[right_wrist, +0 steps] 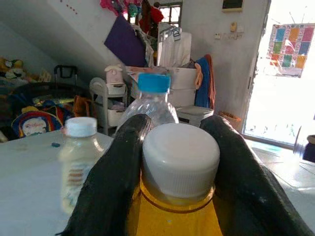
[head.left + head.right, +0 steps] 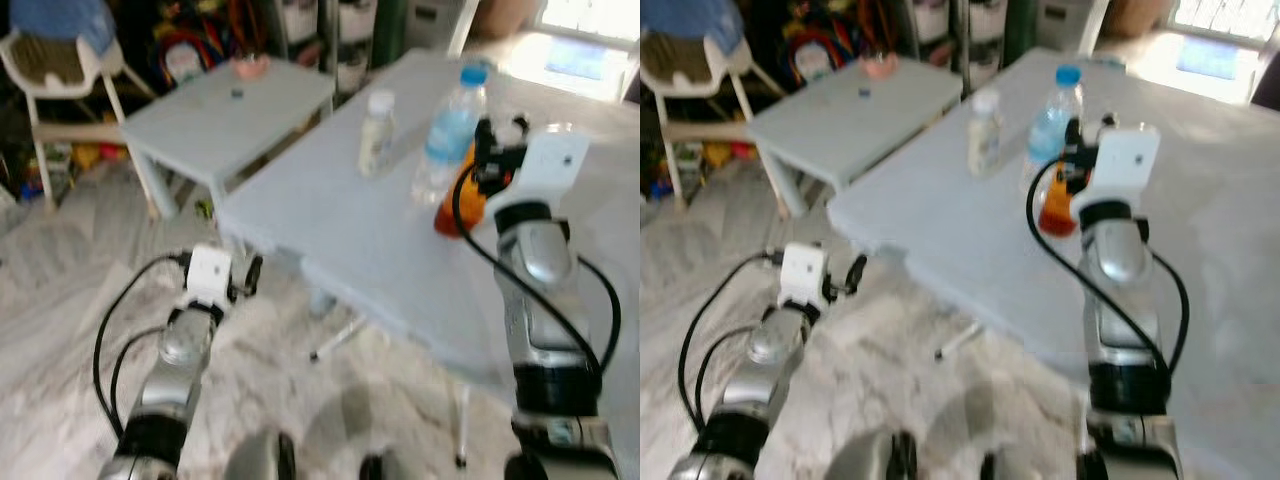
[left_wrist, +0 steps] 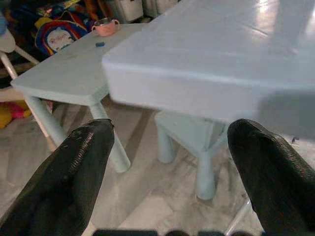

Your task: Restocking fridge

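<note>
Just behind the orange bottle (image 1: 174,196) pinched by the right gripper (image 1: 177,162), a water bottle (image 2: 447,130); left gripper (image 3: 170,172) spread.

The 2 head views look down on the same pale blue tabletop (image 2: 330,230). Each wrist view looks along its own black fingers (image 1: 118,172), close up.
</note>
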### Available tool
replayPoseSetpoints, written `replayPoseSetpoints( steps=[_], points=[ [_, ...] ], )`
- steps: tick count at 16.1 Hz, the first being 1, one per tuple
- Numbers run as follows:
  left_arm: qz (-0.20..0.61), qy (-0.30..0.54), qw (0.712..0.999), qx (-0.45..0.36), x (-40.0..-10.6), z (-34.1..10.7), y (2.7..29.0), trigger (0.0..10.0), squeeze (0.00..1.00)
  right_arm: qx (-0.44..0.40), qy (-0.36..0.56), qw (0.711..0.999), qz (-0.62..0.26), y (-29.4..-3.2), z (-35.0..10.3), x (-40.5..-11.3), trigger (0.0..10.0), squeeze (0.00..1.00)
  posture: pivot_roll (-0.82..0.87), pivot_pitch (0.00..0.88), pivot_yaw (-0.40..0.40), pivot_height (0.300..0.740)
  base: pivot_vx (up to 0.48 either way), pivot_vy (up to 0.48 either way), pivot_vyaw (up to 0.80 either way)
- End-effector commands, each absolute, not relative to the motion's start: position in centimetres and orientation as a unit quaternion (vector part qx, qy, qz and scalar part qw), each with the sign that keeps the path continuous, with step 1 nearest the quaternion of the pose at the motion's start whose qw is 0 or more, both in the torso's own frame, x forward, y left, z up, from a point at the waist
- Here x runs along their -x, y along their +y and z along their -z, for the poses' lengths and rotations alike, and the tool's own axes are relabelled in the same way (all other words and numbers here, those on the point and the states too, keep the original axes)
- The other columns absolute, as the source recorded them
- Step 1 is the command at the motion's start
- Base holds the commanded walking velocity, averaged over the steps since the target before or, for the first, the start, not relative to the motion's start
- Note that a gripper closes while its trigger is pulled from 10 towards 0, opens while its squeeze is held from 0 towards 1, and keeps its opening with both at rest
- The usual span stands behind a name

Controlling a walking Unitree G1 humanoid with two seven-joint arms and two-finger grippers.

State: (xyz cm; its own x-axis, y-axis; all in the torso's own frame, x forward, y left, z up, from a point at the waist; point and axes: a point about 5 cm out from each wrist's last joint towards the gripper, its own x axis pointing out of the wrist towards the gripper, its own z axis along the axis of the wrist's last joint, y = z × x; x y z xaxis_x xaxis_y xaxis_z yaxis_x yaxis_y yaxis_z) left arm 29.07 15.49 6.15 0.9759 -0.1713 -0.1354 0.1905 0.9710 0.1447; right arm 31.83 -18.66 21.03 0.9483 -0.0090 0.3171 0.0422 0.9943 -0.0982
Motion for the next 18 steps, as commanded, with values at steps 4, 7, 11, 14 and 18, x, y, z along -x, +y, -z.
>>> replayPoseSetpoints(
  steps=[4, 7, 11, 14, 18],
  points=[
    [0.083, 0.060, 0.991, -0.087, -28.8, -6.0, 15.7, 10.0, 0.00, 0.044, -0.142, 0.989, 0.005, -18.3, -20.4, -31.9, 10.0, 0.00, -0.05, 0.000, 0.050, 0.740, -0.314, 0.000, 0.00],
    [0.080, 0.060, 0.991, -0.088, -28.8, -5.9, 15.8, 10.0, 0.00, 0.028, -0.145, 0.989, 0.001, -17.9, -20.8, -32.0, 10.0, 0.00, -0.05, 0.000, 0.053, 0.740, -0.329, 0.000, 0.00],
    [0.079, 0.063, 0.991, -0.089, -28.8, -5.8, 15.8, 10.0, 0.00, 0.026, -0.152, 0.988, -0.005, -17.6, -21.2, -31.9, 10.0, 0.00, -0.05, 0.000, 0.053, 0.740, -0.335, 0.000, 0.00],
    [0.066, 0.061, 0.992, -0.091, -28.9, -5.8, 16.1, 10.0, 0.00, 0.013, -0.109, 0.994, -0.011, -17.3, -19.1, -31.9, 10.0, 0.00, -0.04, 0.000, 0.049, 0.740, -0.346, 0.000, 0.00],
    [0.027, 0.054, 0.994, -0.093, -28.8, -5.7, 17.5, 10.0, 0.00, 0.006, -0.076, 0.996, -0.043, -16.3, -16.3, -30.9, 10.0, 0.00, -0.03, 0.000, 0.043, 0.740, -0.166, 0.000, 0.12]
  ],
)
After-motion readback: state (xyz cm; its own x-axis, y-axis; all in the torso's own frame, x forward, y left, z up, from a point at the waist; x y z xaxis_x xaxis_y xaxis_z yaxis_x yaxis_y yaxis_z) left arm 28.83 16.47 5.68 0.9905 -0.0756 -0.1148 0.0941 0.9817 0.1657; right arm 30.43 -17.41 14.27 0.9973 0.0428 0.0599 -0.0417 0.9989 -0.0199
